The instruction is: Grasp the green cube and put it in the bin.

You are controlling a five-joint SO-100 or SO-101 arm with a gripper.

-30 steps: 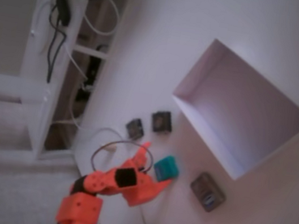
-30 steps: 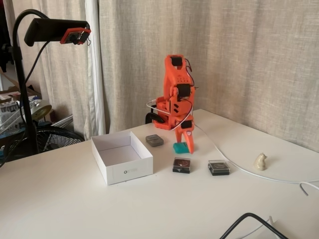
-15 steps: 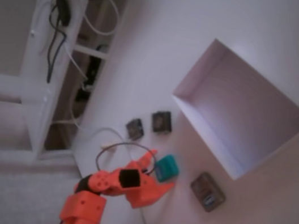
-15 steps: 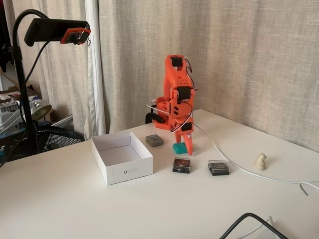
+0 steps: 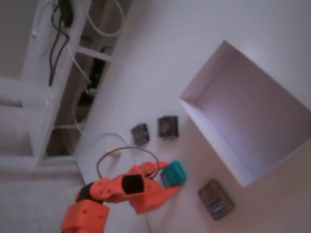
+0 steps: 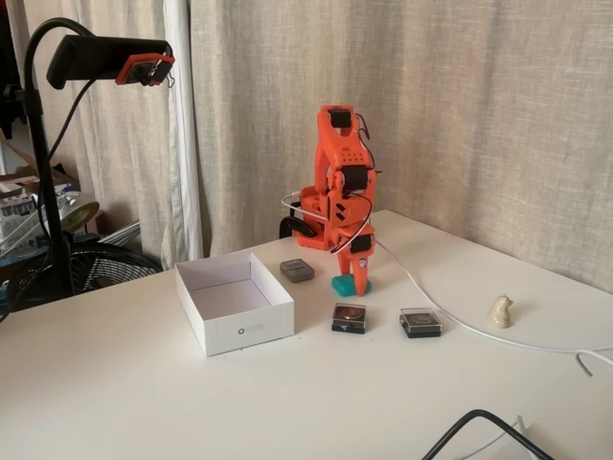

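Note:
The small teal-green cube [image 5: 175, 172] rests on the white table, just off the near corner of the bin [image 5: 206, 73], a large white shallow box. My orange gripper [image 5: 169, 179] reaches down onto the cube with a finger on each side of it, shut on it. From the side, in the other fixed view, the green cube [image 6: 342, 285] sits on the table to the right of the bin [image 6: 244, 331]. There the gripper [image 6: 357, 286] stands almost upright and covers the cube's right part.
Three dark grey small blocks lie around the cube [image 6: 297, 270] [image 6: 350, 317] [image 6: 420, 322]. A white cable [image 6: 436, 303] runs across the table to the right, past a small pale figurine [image 6: 500, 310]. A black cable [image 6: 479, 422] loops at the front edge. A camera on a stand [image 6: 115, 59] hangs at left.
The upper finger, spread wide a second ago, has swung down against the cube. The cube stayed in the same spot.

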